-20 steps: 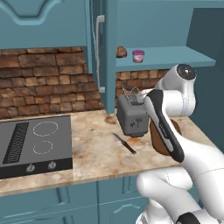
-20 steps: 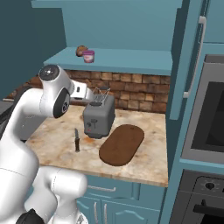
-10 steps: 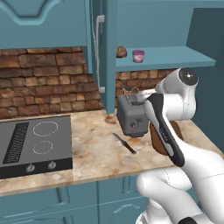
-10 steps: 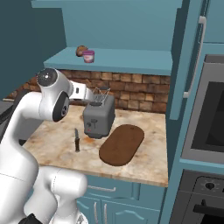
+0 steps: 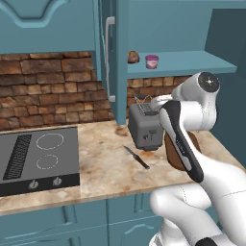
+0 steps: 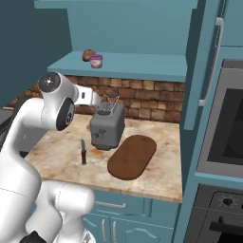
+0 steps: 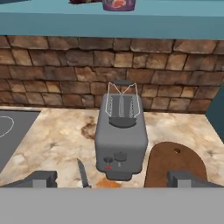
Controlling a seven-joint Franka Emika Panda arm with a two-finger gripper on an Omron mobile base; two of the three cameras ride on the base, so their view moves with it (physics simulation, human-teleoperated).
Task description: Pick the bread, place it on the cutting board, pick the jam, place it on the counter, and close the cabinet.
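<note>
Up top, the teal cabinet (image 5: 115,53) hanging open, door swung out edge-on with its silver bar handle (image 5: 107,57) facing the room, shelf bare to view. Below, the marbled counter (image 5: 103,166) stretching from the black stovetop (image 5: 38,158) on its left end over to the oven tower (image 6: 223,137) on the right. Rising in front, the white arm, folded at the elbow, wrist stretched toward the brick wall above the toaster. Flat on the counter just right of the toaster, the dark oval cutting board (image 6: 132,156), nothing on it. Grey toaster (image 6: 107,127) standing upright mid-counter, wire rack poking up from the slots. Gripper (image 7: 113,179) hovering over the counter's front, looking straight at the toaster, fingertips (image 7: 41,178) spread wide apart, holding nothing. A small dark knife (image 6: 83,152) lying on the stone left of the toaster, apart from it. Back on the cabinet shelf, the jam (image 5: 152,61) sitting just beside the bread (image 5: 133,57), bread to the left in the left base view, both well above the gripper.
</note>
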